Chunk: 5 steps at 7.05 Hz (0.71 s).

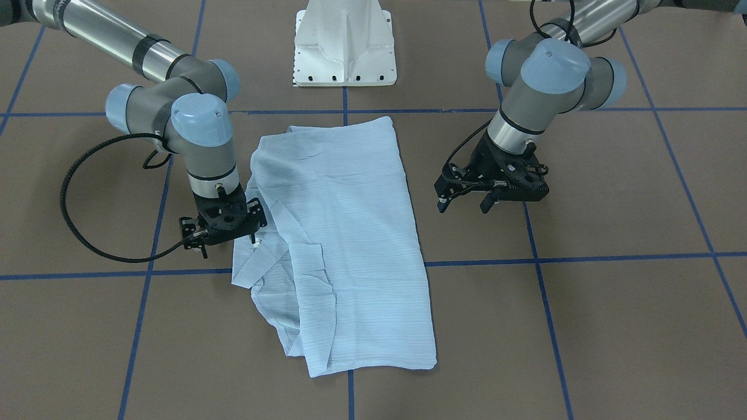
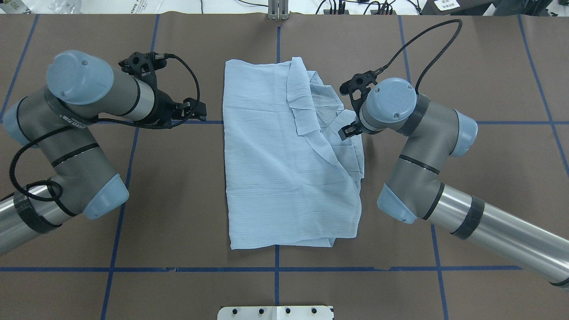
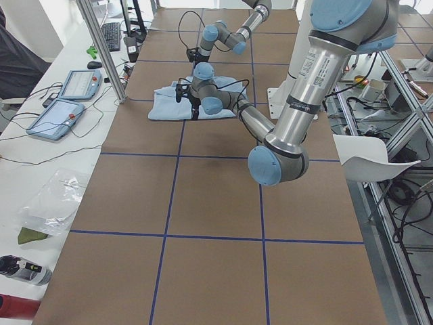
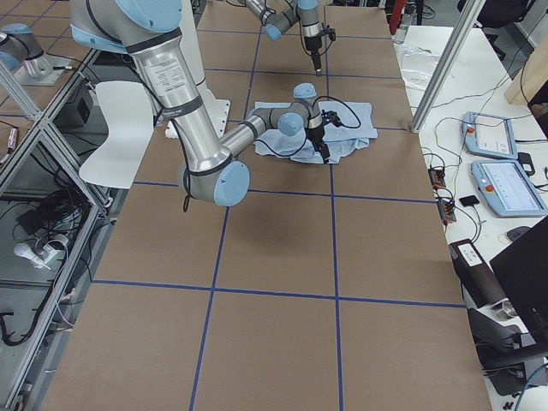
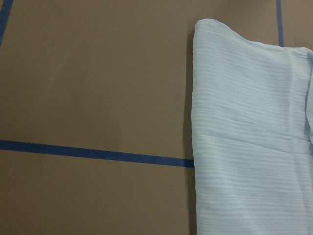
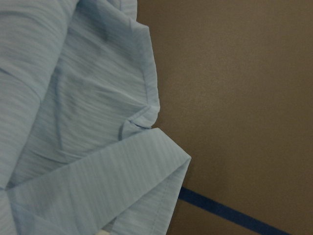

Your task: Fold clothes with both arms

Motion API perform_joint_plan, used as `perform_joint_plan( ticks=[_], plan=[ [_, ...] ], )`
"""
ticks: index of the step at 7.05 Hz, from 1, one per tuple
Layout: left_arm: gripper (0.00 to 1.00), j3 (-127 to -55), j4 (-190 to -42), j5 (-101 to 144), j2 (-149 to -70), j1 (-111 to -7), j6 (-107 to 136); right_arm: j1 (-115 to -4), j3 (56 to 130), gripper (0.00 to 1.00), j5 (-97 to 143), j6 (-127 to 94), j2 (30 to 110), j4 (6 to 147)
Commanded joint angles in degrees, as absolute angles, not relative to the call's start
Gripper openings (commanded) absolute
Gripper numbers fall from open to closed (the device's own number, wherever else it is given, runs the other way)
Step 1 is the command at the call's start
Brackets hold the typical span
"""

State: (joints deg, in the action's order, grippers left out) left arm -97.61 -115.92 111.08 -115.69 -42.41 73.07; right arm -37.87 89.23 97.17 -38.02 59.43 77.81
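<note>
The pale-blue striped shirt (image 1: 344, 233) lies folded into a long rectangle in the middle of the table (image 1: 613, 321), with a rumpled sleeve and hem on the robot's right side (image 2: 338, 133). My right gripper (image 1: 229, 245) points down at that rumpled edge. It is open, and one fingertip (image 1: 255, 238) is right at the cloth. My left gripper (image 1: 465, 204) hovers open over bare table, a short way off the shirt's smooth folded edge (image 5: 195, 122). The right wrist view shows only a sleeve corner (image 6: 161, 161) and table, and neither wrist view shows fingers.
The white pedestal base (image 1: 344, 46) stands behind the shirt at the robot's side. Blue tape lines (image 1: 583, 256) grid the brown table. Tablets and cables (image 3: 71, 101) lie on a bench beyond the table's far long edge.
</note>
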Motion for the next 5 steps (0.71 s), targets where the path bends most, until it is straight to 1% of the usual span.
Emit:
perform_joint_plan(
  ticks=[1, 5],
  plan=[
    [1.00, -97.65, -115.93, 111.09, -115.66, -42.45, 72.95, -36.84, 90.70, 1.00, 98.44, -37.97, 57.32, 77.78],
    [1.00, -97.56, -115.93, 111.09, -115.66, -42.45, 73.12, -30.86, 90.62, 1.00, 97.82, -37.97, 56.25, 77.87]
  ],
)
